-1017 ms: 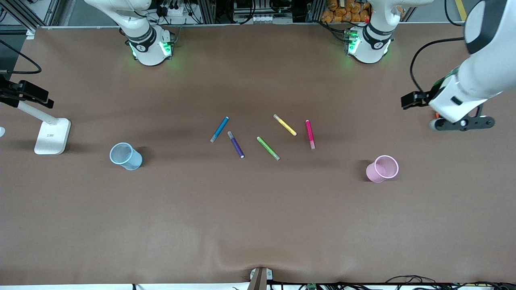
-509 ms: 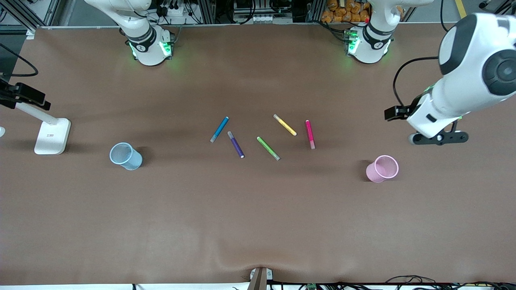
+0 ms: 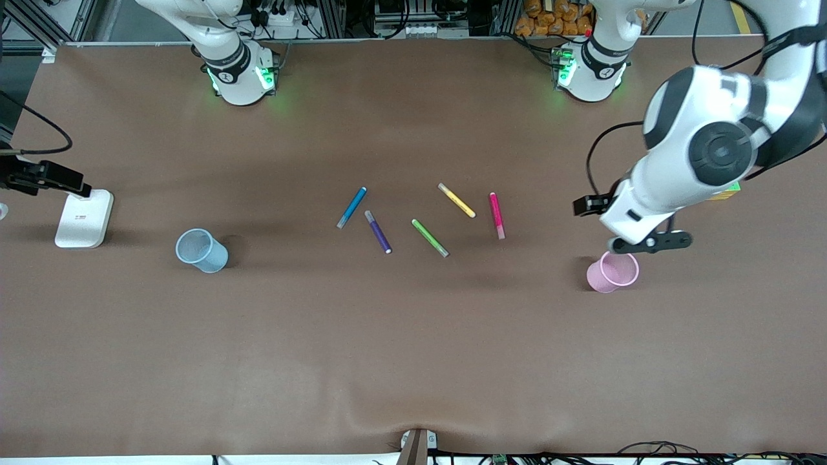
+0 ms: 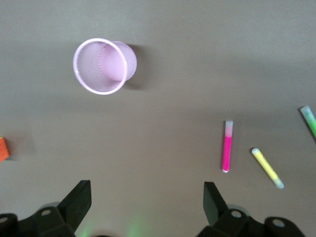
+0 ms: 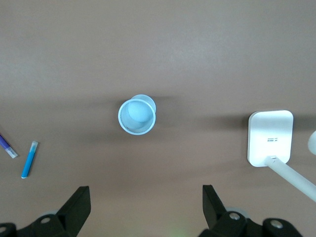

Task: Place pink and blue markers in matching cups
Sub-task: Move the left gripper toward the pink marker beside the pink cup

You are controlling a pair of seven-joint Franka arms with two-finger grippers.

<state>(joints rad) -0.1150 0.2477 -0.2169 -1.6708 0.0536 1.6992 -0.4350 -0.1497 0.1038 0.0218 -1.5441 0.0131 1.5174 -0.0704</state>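
The pink marker (image 3: pixel 497 216) and the blue marker (image 3: pixel 352 207) lie flat among other pens at mid-table. The pink cup (image 3: pixel 614 271) stands toward the left arm's end, the blue cup (image 3: pixel 201 250) toward the right arm's end. My left gripper (image 3: pixel 649 243) is up in the air behind the pink cup in the front view, open and empty (image 4: pixel 147 195); its view shows the pink cup (image 4: pixel 103 65) and pink marker (image 4: pixel 227 146). My right gripper (image 5: pixel 145 197) is open and empty, high up; its view shows the blue cup (image 5: pixel 137 114) and blue marker (image 5: pixel 29 159). Its fingers are at the left edge of the front view.
A purple pen (image 3: pixel 378 231), a green pen (image 3: pixel 429 237) and a yellow pen (image 3: pixel 457 200) lie between the two markers. A white stand (image 3: pixel 81 219) sits at the right arm's end, beside the blue cup. A small orange object (image 4: pixel 2 148) lies near the pink cup.
My left arm has swung in from the left arm's end of the table and now hangs behind the pink cup. The right wrist has shifted a little. Markers and cups have not moved.
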